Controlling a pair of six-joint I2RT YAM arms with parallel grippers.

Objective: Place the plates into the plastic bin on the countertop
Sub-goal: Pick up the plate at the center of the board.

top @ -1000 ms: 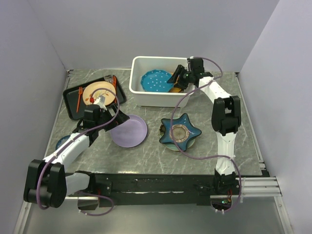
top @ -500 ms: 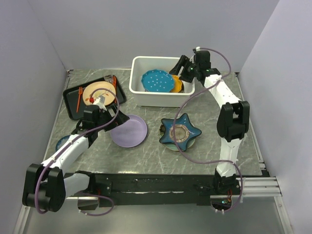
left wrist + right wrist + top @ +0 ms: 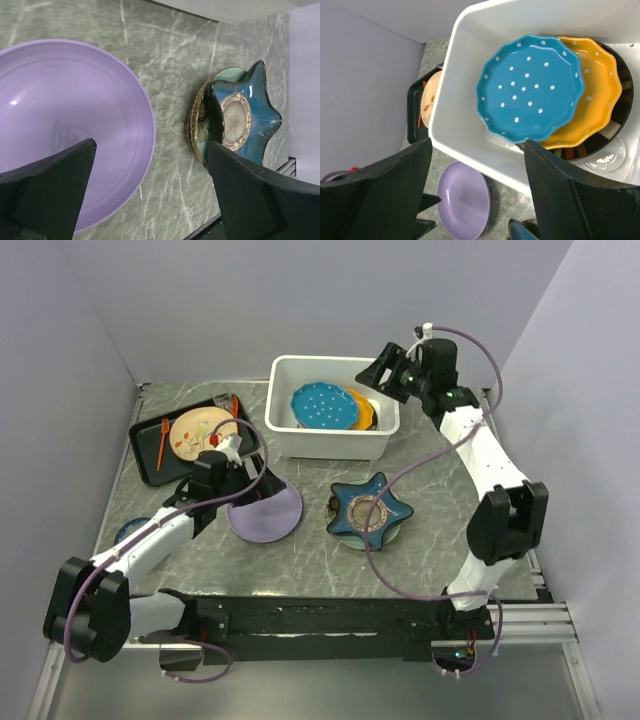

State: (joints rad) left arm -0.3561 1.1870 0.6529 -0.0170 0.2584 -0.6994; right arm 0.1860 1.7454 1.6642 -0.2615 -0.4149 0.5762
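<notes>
Plates are split between two places

Top external view: the plastic bin [image 3: 330, 445] stands at the far side of the tabletop [image 3: 440, 530]. It holds the blue dotted plate [image 3: 322, 406], which overlaps the orange plate [image 3: 366, 410]. The lilac plate [image 3: 272, 512] and the star-shaped plate [image 3: 372, 508] lie outside it, near its front wall. The right gripper [image 3: 385, 372] hangs above the bin's right end, jaws wide apart and empty.

Left wrist view: the left gripper [image 3: 150, 150] is spread wide and empty over the lilac plate's right rim. The star-shaped plate rests on a stack of other plates.

Right wrist view: the dotted plate lies partly on the orange one, over a dark plate [image 3: 616, 125].

Risks: a rim-only pinch on the glossy lilac plate may slip or let it tilt. A plate released onto the uneven pile may slide
</notes>
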